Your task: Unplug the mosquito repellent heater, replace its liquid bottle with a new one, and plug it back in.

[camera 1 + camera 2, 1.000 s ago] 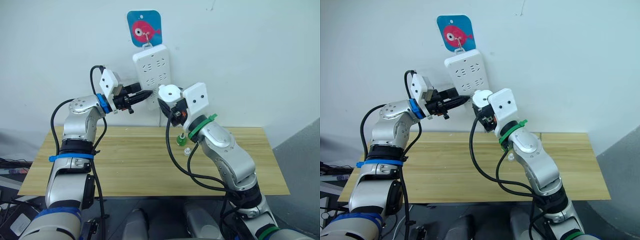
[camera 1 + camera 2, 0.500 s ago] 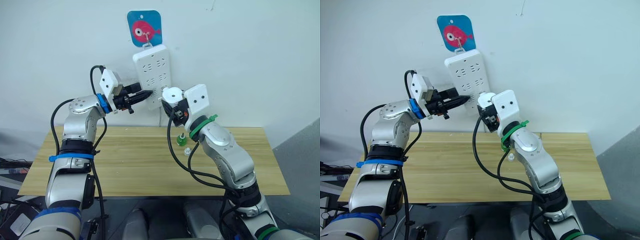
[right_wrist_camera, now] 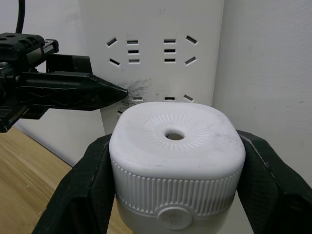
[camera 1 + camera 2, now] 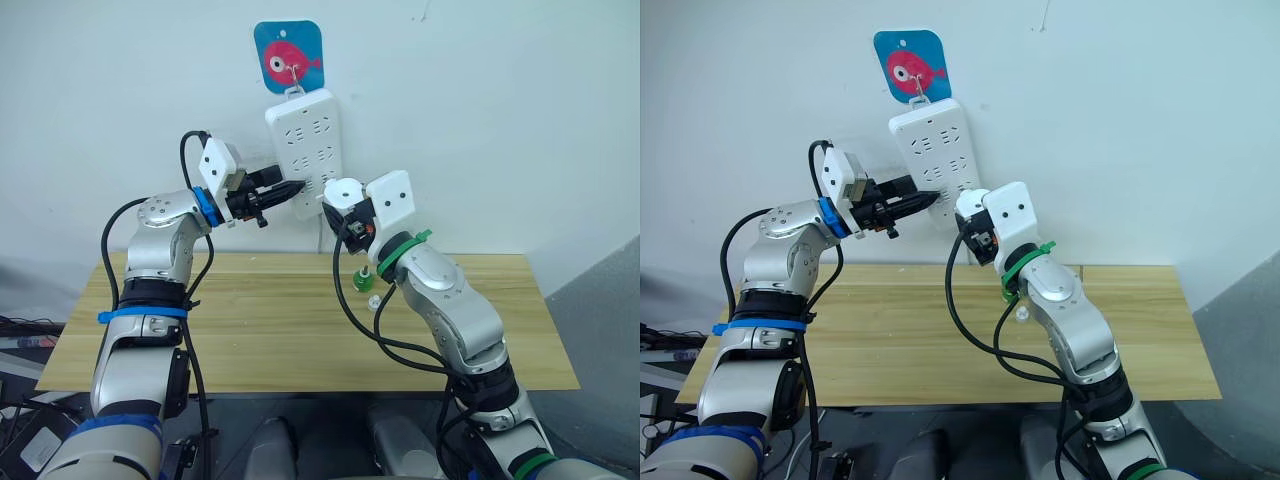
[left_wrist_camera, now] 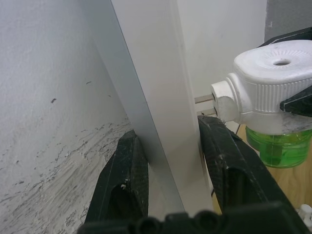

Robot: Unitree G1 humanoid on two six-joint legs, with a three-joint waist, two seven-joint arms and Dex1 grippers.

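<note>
Mosquito repellent heater (image 3: 176,146) — small white rounded unit with a ribbed skirt and a round vent hole on its face. It is held up against the lower end of the power strip (image 4: 305,137), at roughly 5 o'clock from the strip's middle in the head views. In the left wrist view its two prongs point at the strip's face with bare metal showing between plug and strip, so it is not fully seated. A green liquid bottle (image 5: 278,146) hangs under the unit.

Right tool (image 3: 175,161) — fingers closed on the heater, one black finger on each side of its ribbed body.

Left tool (image 5: 168,161) — fingers clamped across the power strip's edge, one finger on the front face and one behind, against the wall. In the head views it reaches in from 9 o'clock of the strip's lower part.

Power strip — flat, white, multi-socket, hanging upright on the wall from a hook on a blue plaque with a pink fish (image 4: 288,59) at 12 o'clock. Dark scuff marks show around its lower sockets.

Worktop (image 4: 250,320) — light wood, against the wall below the strip. A second green bottle (image 4: 365,281) stands on it beside the right forearm; a small clear item (image 4: 374,302) sits just beside that, too small to tell more.
</note>
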